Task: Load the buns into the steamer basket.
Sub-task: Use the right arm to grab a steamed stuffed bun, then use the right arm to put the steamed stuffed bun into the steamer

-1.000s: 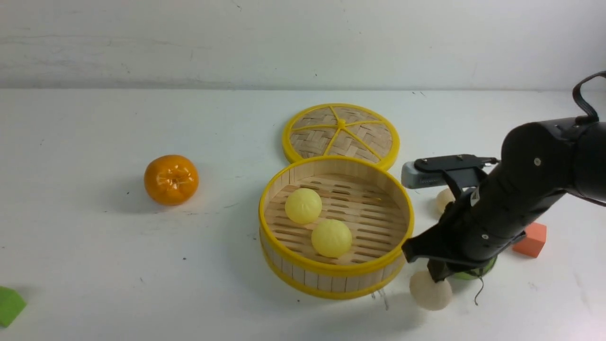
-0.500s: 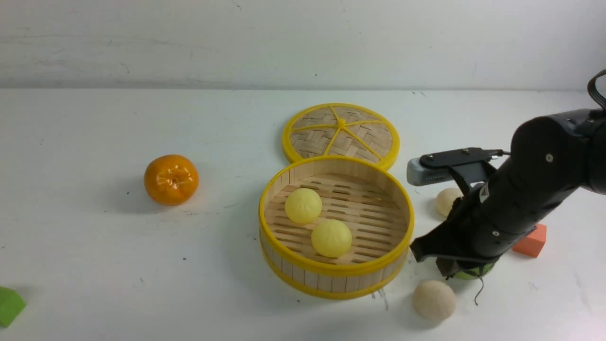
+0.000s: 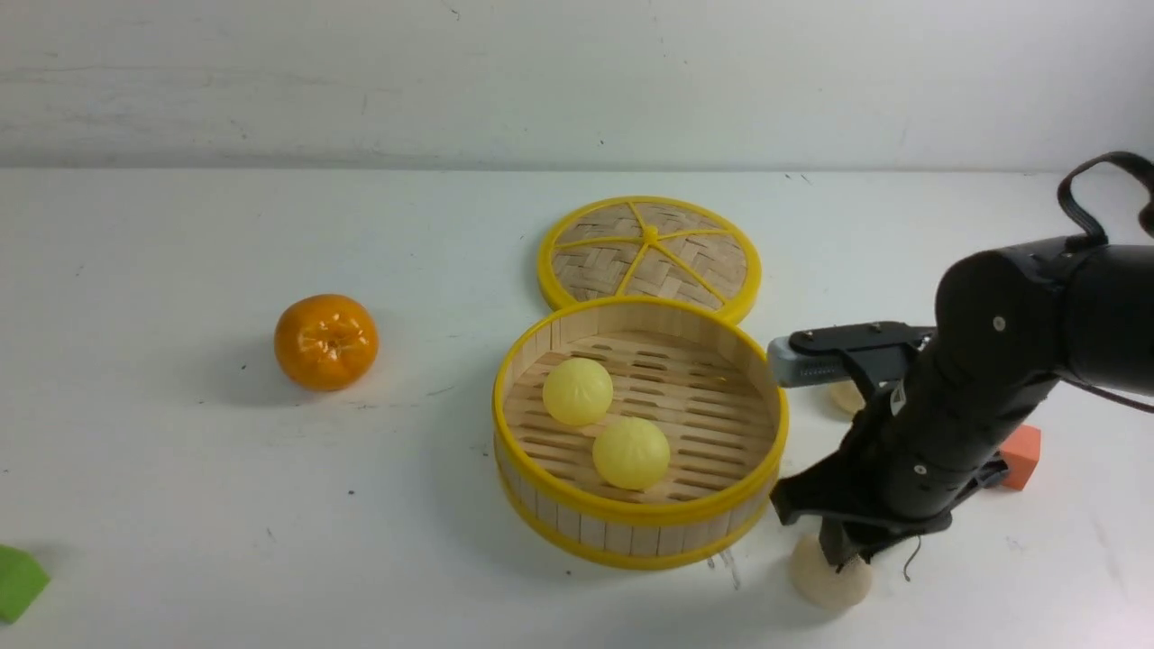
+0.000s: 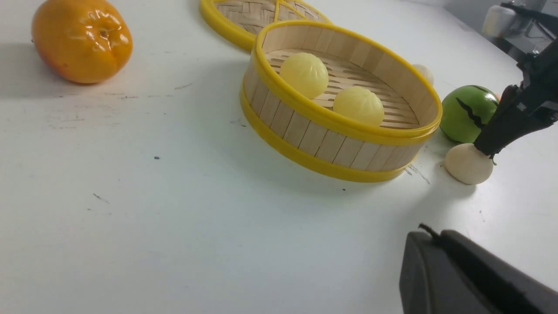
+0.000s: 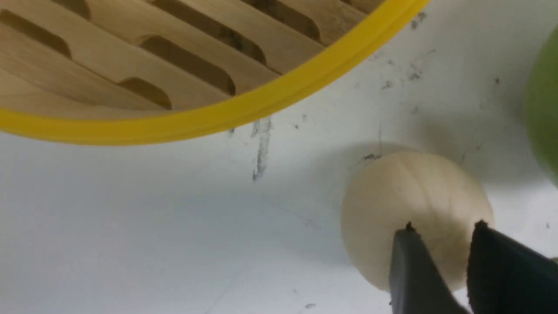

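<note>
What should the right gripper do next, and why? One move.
Probably spread the right gripper wider, then lower it: its fingertips stand closer together than the cream bun beneath them is wide, and that bun lies on the table outside the steamer basket.

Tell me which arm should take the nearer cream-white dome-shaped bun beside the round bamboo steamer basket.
Right. The right gripper is open directly above that bun; the left gripper is much farther away.

a: where's the front camera?
b: on the robot's side, centred, looking forward, far enough for the whole table (image 3: 180,496).
a: and the wrists?
b: left one low, mid-distance; right one very close, looking down. all three share the rim of the steamer basket (image 3: 631,516).
</note>
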Tool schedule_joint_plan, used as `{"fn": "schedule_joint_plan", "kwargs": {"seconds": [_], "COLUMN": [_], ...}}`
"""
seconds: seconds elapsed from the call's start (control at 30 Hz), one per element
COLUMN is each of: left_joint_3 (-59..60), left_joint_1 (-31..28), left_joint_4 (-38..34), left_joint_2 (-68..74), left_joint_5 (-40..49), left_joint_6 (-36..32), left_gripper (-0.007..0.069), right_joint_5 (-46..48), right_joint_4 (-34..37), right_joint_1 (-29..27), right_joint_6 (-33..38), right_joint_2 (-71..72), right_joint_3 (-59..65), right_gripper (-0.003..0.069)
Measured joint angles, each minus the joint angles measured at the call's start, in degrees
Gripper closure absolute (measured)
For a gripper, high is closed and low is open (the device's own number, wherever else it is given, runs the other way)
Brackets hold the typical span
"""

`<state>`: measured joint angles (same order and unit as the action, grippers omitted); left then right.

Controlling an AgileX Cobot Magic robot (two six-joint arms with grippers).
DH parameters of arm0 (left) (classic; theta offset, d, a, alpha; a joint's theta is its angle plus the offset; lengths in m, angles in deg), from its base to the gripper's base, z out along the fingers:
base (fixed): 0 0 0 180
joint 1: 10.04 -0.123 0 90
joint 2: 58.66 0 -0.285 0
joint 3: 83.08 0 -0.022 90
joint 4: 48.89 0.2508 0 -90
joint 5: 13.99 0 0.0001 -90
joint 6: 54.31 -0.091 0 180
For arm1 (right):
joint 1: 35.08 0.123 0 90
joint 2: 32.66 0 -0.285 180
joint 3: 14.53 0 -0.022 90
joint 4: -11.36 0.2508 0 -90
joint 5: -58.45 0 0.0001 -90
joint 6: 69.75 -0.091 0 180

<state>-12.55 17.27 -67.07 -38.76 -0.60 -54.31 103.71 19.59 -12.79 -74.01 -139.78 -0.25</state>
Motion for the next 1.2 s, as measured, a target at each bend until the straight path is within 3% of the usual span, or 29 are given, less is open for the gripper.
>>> {"fn": "schedule_joint_plan", "kwargs": {"seconds": [0.1,0.23,0.4,0.73,1.2], "left_joint_3": [0.0,0.0,0.0,0.0,0.0], "left_joint_1": [0.0,0.0,0.0,0.0,0.0], "left_joint_4": [0.0,0.0,0.0,0.0,0.0], "left_joint_2": [0.0,0.0,0.0,0.0,0.0], "left_joint_5": [0.0,0.0,0.0,0.0,0.0], "left_joint_6": [0.0,0.0,0.0,0.0,0.0], "left_gripper": [0.061,0.061,0.0608,0.0601,0.0594], "right_joint_5": [-1.27,-2.02,-2.21,-2.21,0.85], "right_joint_4": [-0.21,-0.21,-0.26,-0.03,3.0], "right_joint_1": [0.0,0.0,0.0,0.0,0.0], "right_joint_6": [-0.13,-0.19,-0.29,1.59,3.1], "right_joint_2": [-0.66,-0.66,-0.71,-1.94,8.48], "right_joint_3": [0.0,0.0,0.0,-0.05,-0.28], "right_gripper": [0.0378,0.0365,0.0418,0.0649,0.0659]}}
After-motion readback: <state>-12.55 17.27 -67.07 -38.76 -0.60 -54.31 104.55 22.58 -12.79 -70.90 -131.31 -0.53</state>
